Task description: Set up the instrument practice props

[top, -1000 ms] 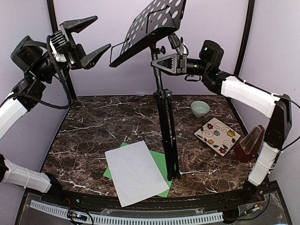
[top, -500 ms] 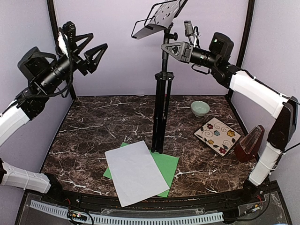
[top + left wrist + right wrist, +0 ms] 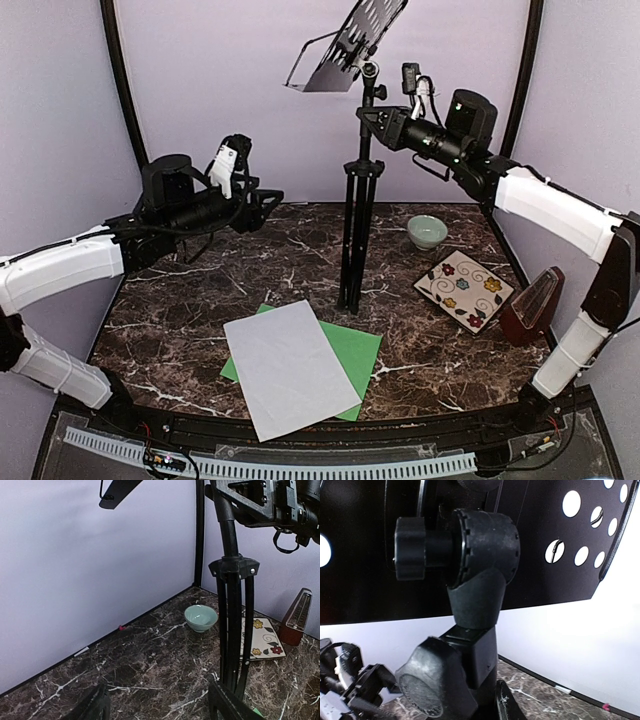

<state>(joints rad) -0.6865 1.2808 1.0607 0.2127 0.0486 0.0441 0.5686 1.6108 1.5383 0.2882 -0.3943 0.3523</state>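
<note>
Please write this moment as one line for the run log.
music stand upright | right gripper shut on its pole | left gripper open, empty | white sheet lies on green sheet

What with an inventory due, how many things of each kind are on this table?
1 black perforated-metal music stand on tripod legs
2 paper music sheets: white sheet, green sheet
1 reddish-brown pyramid metronome
1 square floral plate
1 small pale-green bowl
Total: 6

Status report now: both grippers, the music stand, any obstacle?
Left gripper open, empty. Right gripper shut on music stand pole; stand upright, legs closed. White sheet over green sheet; no obstacle seen.
</note>
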